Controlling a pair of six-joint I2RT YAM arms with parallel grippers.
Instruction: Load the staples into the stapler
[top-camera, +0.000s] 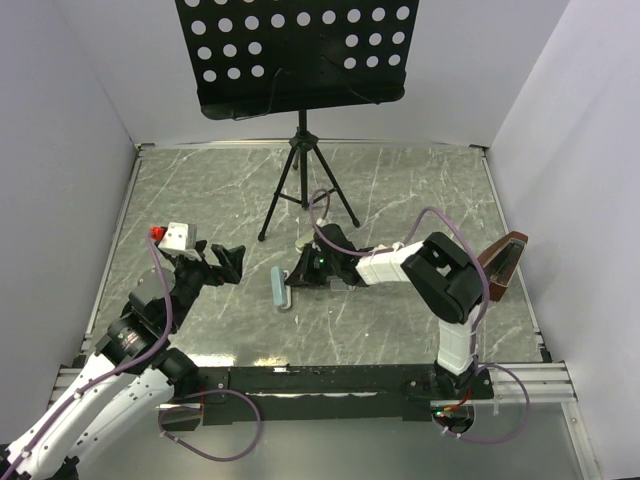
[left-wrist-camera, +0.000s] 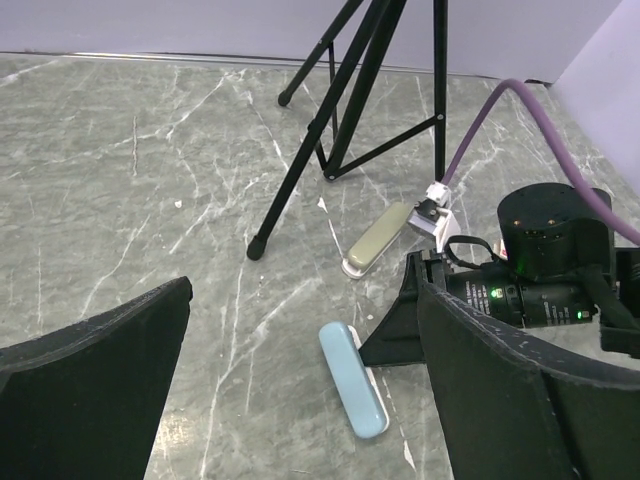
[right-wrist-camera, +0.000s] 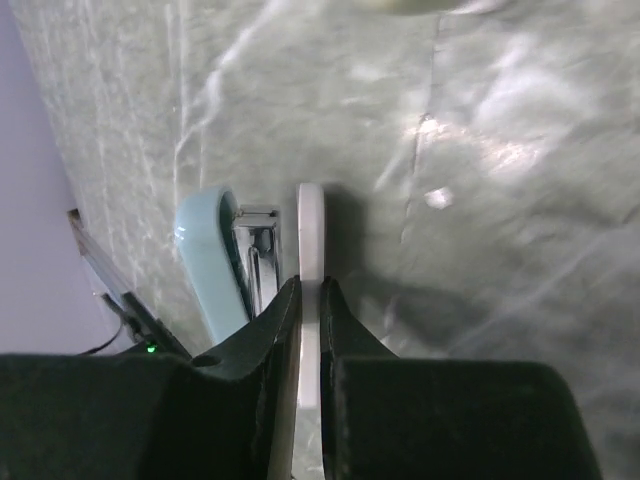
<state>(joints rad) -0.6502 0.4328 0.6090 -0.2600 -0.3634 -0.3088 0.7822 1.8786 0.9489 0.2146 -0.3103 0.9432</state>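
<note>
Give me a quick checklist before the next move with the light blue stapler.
1. Right gripper hold on the light blue stapler: ok, fingers shut on its white base.
2. Magazine open for loading: cannot tell; a metal track shows between top and base.
3. Left gripper free: ok, open, holding nothing.
4. Staple strip located: cannot tell, not made out in any view.
5. Olive stapler out of the way: ok, lying apart from the blue one.
</note>
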